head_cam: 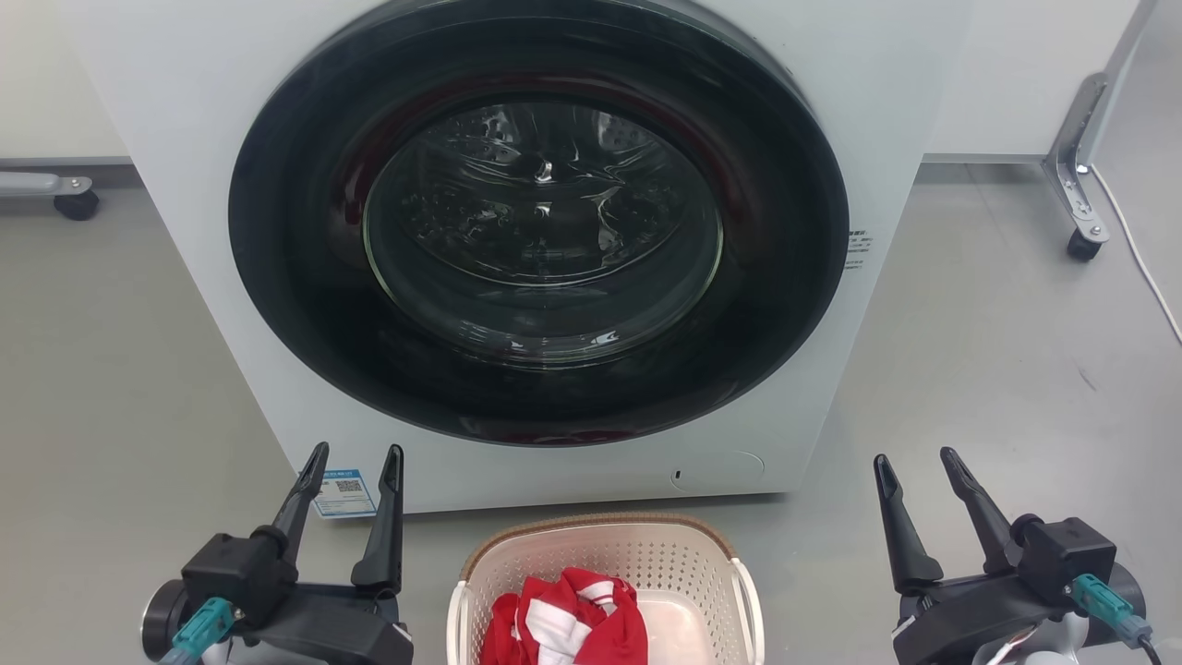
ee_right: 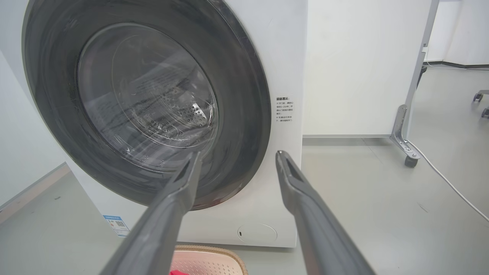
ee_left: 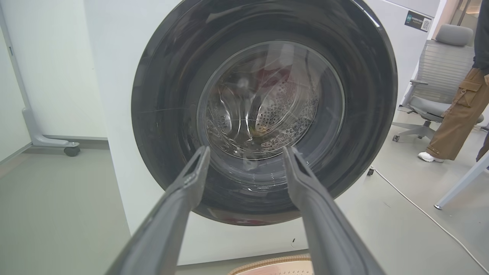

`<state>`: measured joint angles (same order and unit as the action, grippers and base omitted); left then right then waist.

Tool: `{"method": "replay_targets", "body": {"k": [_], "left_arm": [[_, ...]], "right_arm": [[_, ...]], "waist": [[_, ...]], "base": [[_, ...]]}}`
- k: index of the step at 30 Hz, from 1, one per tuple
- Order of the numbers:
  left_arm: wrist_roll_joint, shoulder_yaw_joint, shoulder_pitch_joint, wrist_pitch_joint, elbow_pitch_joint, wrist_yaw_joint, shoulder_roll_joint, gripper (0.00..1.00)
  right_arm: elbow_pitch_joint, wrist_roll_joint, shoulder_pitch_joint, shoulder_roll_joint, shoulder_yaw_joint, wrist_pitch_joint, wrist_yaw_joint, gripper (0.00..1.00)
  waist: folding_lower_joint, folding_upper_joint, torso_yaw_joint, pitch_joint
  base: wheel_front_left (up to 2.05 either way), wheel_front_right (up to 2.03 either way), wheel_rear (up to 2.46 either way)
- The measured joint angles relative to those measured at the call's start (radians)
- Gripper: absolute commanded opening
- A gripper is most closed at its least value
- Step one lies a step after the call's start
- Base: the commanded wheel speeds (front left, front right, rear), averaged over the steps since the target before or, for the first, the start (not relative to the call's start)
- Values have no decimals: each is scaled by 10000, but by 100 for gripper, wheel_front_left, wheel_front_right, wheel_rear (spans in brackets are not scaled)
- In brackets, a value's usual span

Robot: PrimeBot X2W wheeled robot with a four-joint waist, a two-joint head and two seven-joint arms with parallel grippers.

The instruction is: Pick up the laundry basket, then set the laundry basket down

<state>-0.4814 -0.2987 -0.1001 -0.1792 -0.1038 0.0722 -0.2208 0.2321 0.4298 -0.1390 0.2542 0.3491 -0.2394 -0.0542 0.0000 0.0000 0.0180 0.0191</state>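
Progress, as I judge it, stands at the very start: the laundry basket [head_cam: 646,554] sits on the floor [head_cam: 102,369] just in front of the washing machine [head_cam: 175,111], low in the middle of my head view, with a red and white cloth [head_cam: 568,619] lying in it, and neither of my tools touches it. My left tool [head_cam: 357,453] hangs to the basket's left with its two fingers spread and nothing between them. My right tool [head_cam: 916,457] hangs to the basket's right, likewise spread and empty. Both point toward the machine's closed round door [head_cam: 538,222] rather than down at the basket, whose brown rim [ee_left: 275,262] shows at the bottom edge of each wrist view, below the fingers. So the lift is not begun, and the setting-down comes after it. What is left, I reckon, is everything: bring the tools down and inward to the white side handles [head_cam: 750,600], close on them, raise the basket level, then lower it.
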Motion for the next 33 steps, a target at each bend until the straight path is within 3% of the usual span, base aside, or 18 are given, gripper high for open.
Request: {"method": "replay_targets", "body": {"k": [33], "left_arm": [[-13, 10, 23, 293, -54, 130, 15, 100]], "right_arm": [[198, 190, 1, -17, -82, 17, -29, 100]], "waist": [[0, 0, -10, -145]], "base": [[0, 0, 0]]}}
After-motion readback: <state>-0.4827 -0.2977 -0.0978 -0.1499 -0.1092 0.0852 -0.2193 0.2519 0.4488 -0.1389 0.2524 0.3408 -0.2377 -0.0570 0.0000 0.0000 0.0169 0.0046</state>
